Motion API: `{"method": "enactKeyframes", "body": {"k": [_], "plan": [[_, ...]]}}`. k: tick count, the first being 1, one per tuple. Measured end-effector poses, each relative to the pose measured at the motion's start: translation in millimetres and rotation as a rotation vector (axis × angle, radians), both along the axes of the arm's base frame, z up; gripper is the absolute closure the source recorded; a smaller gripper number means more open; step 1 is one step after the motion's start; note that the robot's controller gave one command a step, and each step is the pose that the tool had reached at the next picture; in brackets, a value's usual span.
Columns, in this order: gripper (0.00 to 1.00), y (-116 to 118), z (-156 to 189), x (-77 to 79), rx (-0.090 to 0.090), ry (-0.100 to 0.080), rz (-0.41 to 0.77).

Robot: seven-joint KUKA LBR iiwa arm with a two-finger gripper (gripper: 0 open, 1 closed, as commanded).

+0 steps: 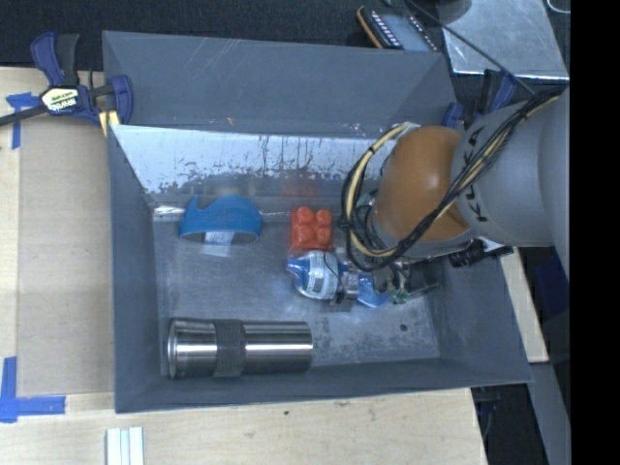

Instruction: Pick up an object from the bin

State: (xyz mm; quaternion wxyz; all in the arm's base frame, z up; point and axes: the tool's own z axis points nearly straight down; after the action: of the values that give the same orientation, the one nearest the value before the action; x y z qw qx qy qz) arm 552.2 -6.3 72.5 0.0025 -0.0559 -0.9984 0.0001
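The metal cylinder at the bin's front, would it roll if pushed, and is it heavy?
Likely rolls: the metal cylinder lies on its side. Shiny steel suggests it is heavy and slippery; its black band may grip better.

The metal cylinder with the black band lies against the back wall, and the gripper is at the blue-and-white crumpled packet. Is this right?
Not quite. The camera view shows the metal cylinder with the black band lying along the front side, at the lower left, not against the back wall. The gripper is indeed at the blue-and-white crumpled packet.
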Motion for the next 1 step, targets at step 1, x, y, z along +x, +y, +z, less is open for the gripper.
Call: {"method": "enactKeyframes", "body": {"k": [1], "plan": [[1.0,0.3,22.6,-2.2,0.001,0.009,0.0]]}}
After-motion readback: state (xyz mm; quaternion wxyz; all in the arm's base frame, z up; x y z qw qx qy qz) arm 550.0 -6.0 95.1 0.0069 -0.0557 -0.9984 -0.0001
